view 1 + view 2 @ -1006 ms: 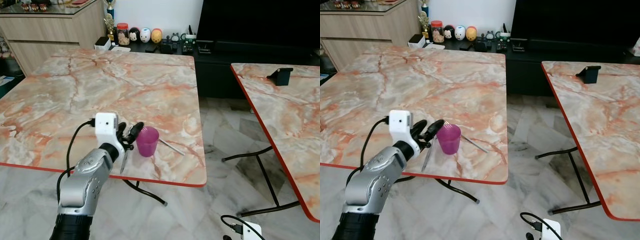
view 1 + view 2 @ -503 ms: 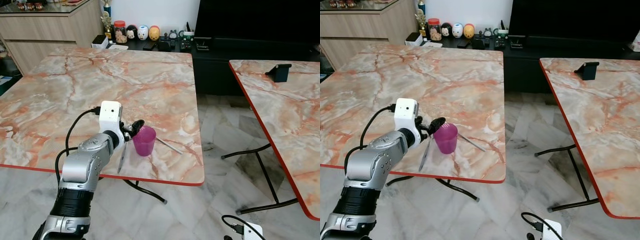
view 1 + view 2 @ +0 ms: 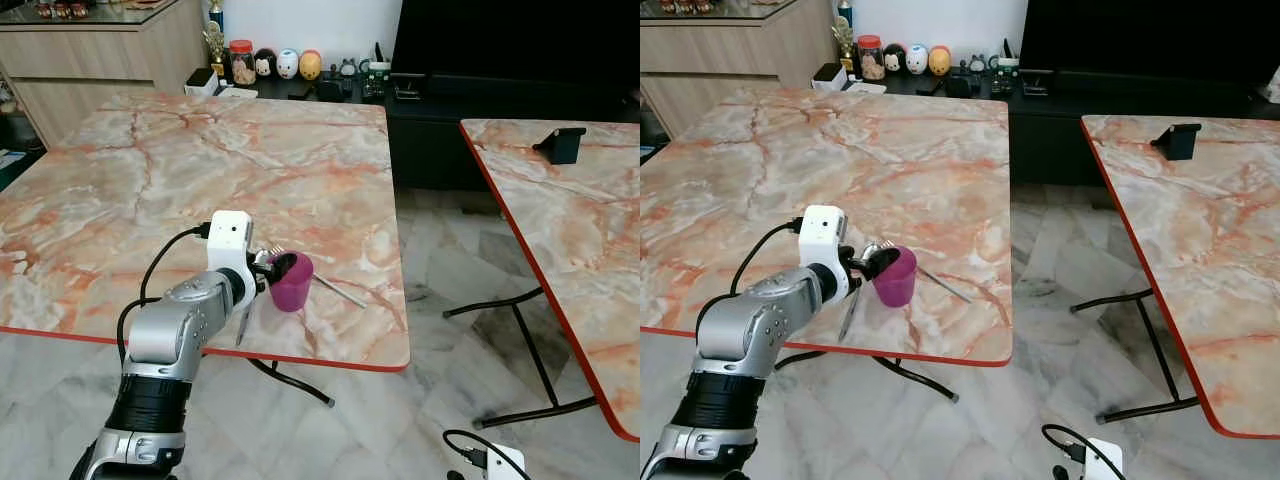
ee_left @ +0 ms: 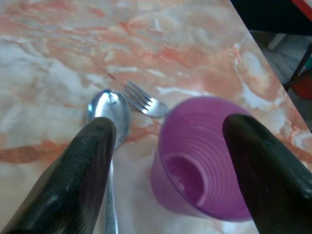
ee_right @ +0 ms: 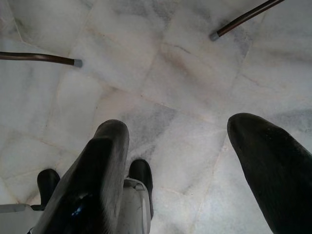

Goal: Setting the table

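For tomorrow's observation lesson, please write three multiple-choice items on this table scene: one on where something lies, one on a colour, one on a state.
1. Where does the spoon lie?
A. Inside the cup
B. On the table, beside the cup
C. On the floor

2. What colour is the cup?
A. Purple
B. Green
C. White

3. How does the left gripper stand?
A. Shut on the fork
B. Jaws open, at the cup
C. Hanging over the floor

Answers:
1 B, since the left wrist view shows the spoon's bowl flat on the marble table next to the cup, near the fork.
2 A, as the cup shows purple in head and wrist views alike.
3 B, because the two black fingers stand wide apart, one by the spoon and one past the cup's rim; it is the right gripper that hangs above the floor.
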